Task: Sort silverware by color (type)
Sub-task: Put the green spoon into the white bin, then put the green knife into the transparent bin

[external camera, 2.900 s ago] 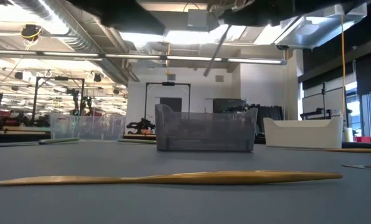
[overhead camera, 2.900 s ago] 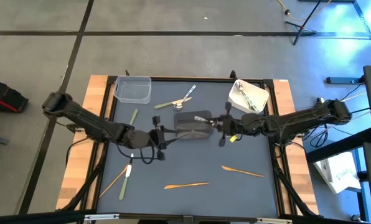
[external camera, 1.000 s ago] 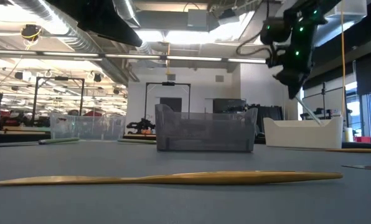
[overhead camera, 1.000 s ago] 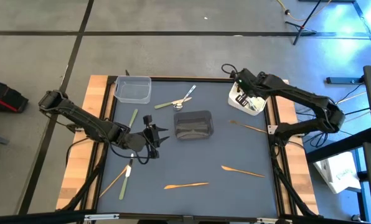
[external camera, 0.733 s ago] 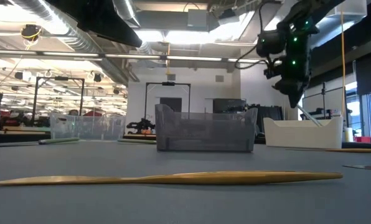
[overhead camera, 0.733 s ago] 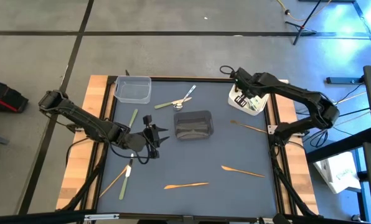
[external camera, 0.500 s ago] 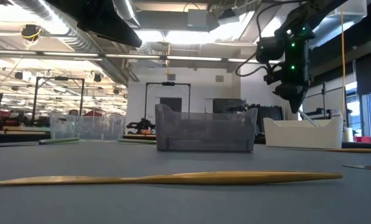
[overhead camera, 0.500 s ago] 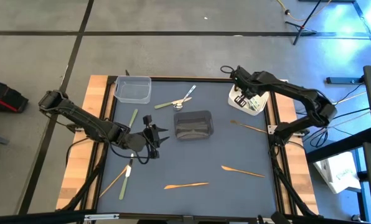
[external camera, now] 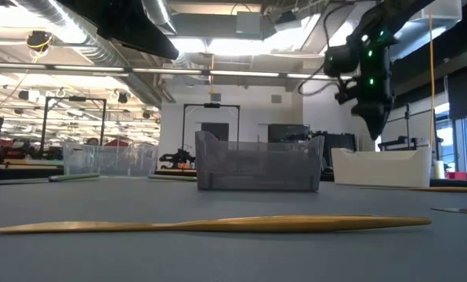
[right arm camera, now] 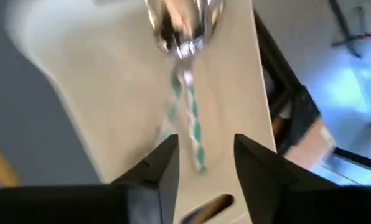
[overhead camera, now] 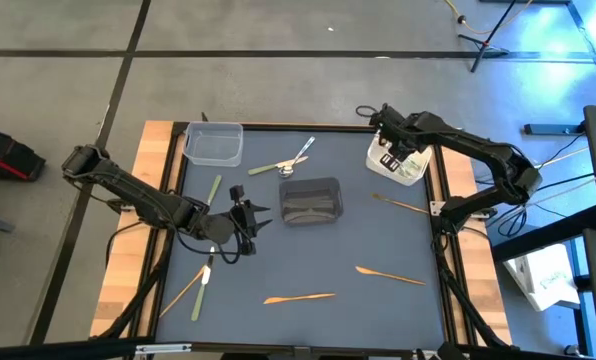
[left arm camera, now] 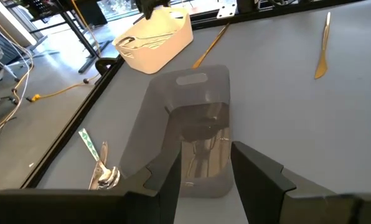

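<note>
Silver spoon (right arm camera: 184, 28) lies in white bin (right arm camera: 111, 112) below open right tool (right arm camera: 204, 163)

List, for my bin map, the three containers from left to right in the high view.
Clear container → dark grey container → white container, with the right gripper over it.

The spoon (right arm camera: 184, 28) gleamed like polished metal, its striped handle glossy, inside a smooth matt white plastic bin (overhead camera: 410, 170). The dark grey bin (left arm camera: 195, 134) looked translucent plastic; the table mat (overhead camera: 378, 300) lay matt; orange utensils (external camera: 218, 225) showed a dull sheen.
</note>
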`<action>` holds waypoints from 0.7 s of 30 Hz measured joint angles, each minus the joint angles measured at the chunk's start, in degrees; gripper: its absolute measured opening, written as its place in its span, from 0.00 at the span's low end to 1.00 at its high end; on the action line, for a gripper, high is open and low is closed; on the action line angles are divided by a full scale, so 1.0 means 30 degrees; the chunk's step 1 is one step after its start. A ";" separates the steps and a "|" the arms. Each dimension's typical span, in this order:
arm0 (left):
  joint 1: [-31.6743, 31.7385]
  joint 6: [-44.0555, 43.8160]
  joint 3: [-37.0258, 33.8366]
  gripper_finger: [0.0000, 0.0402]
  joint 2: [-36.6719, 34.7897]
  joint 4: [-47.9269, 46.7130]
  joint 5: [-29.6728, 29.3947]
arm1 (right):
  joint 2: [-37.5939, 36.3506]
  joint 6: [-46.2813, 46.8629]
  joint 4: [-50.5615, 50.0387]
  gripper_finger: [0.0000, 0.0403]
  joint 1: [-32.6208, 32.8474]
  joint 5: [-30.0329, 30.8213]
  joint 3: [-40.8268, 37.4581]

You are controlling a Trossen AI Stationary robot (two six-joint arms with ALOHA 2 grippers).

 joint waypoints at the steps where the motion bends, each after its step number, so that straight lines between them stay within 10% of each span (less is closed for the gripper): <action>1: 0.0007 0.0000 0.0000 0.34 0.0000 0.0000 -0.0028 | -0.0394 0.0133 0.0208 0.36 0.0169 -0.0496 0.0192; 21: 0.0012 -0.1522 -0.0007 0.34 0.0007 -0.0461 0.1011 | -0.6133 -0.1537 1.5964 0.38 1.0578 -0.3946 -0.5843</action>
